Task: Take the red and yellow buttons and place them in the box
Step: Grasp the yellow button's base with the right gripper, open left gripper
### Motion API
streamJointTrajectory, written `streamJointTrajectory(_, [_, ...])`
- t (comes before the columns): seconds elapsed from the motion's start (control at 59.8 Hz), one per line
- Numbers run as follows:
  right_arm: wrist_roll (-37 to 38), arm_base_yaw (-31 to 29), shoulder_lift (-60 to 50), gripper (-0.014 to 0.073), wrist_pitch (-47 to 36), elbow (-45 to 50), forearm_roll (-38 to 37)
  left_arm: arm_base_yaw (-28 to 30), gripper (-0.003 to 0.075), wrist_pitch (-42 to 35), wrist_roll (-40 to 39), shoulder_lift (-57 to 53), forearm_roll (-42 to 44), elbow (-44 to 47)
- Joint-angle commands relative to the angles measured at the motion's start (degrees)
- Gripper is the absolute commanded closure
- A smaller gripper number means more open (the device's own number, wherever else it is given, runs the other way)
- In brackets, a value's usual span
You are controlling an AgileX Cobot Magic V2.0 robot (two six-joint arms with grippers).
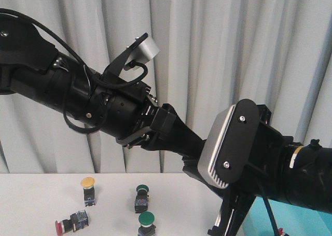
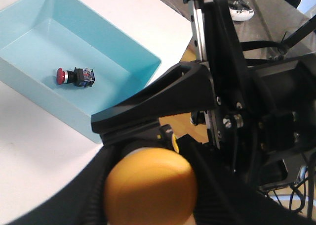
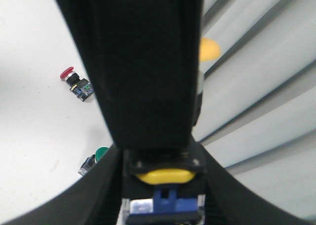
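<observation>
1. Closest to the left wrist camera, a yellow cap (image 2: 150, 185) fills the space between the left gripper's (image 2: 148, 195) fingers; the gripper looks clamped on this yellow button.
2. Right gripper (image 3: 165, 185) likewise holds the same yellow button (image 3: 164, 176), its cap pinched between the jaws with a blue-grey body just under it.
3. Inside the box (image 2: 123, 94), one red button (image 2: 74, 76) lies on its side on the floor, so at least one piece is delivered.
4. Both arms hang above or just beside the box: the left wrist view looks down into it, and in the front view only its turquoise corner (image 1: 311, 223) shows beneath the right arm.
5. Well away from the box, on the table (image 1: 31, 194), a yellow button (image 1: 88, 190) stands upright and a red button (image 1: 71, 224) lies on its side; these are left to fetch.
6. Two green buttons (image 1: 141, 197) (image 1: 147, 223) stand between those and the box; they are not wanted.
7. Judged so: one placed, one in hand being passed between the grippers, two on the table, so roughly the middle of the task.
</observation>
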Motion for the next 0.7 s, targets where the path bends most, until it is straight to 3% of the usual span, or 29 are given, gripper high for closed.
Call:
streamJointTrajectory(0.0, [0.22,0.12,-1.45,0.0573,-4.11,-1.61,0.53,0.16,0.0717,-0.71,-0.57,-2.69,-3.52,-1.69])
streamJointTrajectory(0.05, [0.30,0.12,-1.45,0.0609,-4.11,-1.61,0.53,0.16,0.0716,-0.71,-0.76,-2.69,-3.45,-1.69])
streamJointTrajectory(0.251, [0.30,0.12,-1.45,0.0602,-4.16,-1.61,0.53,0.16,0.0712,-0.80,-6.51,-2.69,-3.45,-1.69])
streamJointTrajectory(0.401, [0.30,0.12,-1.45,0.0602,-4.16,-1.61,0.53,0.16,0.0689,-1.40,-6.52,-2.69,-0.77,-1.69])
streamJointTrajectory(0.685, [1.36,0.12,-1.45,0.0602,-4.16,-1.61,0.53,-0.32,0.0531,-1.99,-7.91,-2.69,7.33,-1.69])
